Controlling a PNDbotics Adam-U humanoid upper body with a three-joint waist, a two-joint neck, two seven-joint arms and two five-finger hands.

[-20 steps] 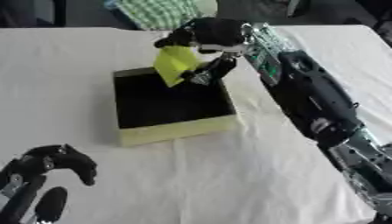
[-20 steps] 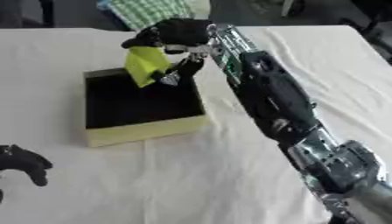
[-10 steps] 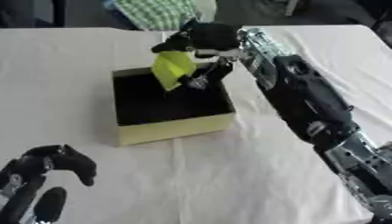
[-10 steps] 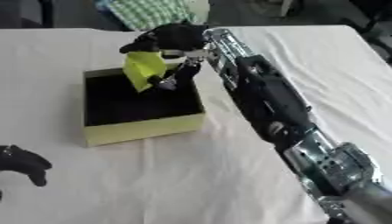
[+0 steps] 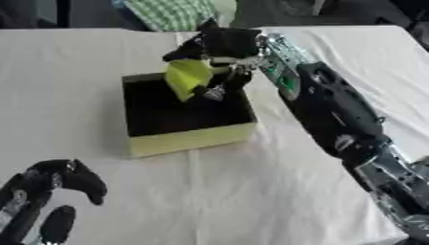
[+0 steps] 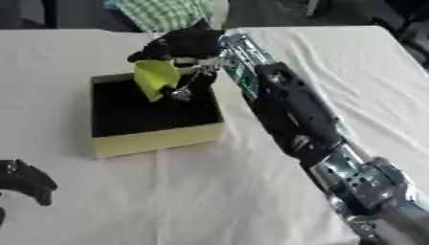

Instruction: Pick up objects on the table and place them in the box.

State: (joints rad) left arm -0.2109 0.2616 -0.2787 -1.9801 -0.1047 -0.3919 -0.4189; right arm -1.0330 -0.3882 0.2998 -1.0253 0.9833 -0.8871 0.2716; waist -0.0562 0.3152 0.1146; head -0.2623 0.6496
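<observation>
Yellow-green object (image 5: 187, 79), pale yellow box (image 5: 193, 139) with black inside, white tablecloth (image 5: 251, 191)

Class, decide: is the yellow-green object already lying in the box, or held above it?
Held above: the right hand grips the yellow-green object over the box, whose dark inside shows below.

White-clothed table (image 5: 126, 201) — creased, green checked cloth (image 5: 172, 13) at far edge, dark floor beyond
</observation>
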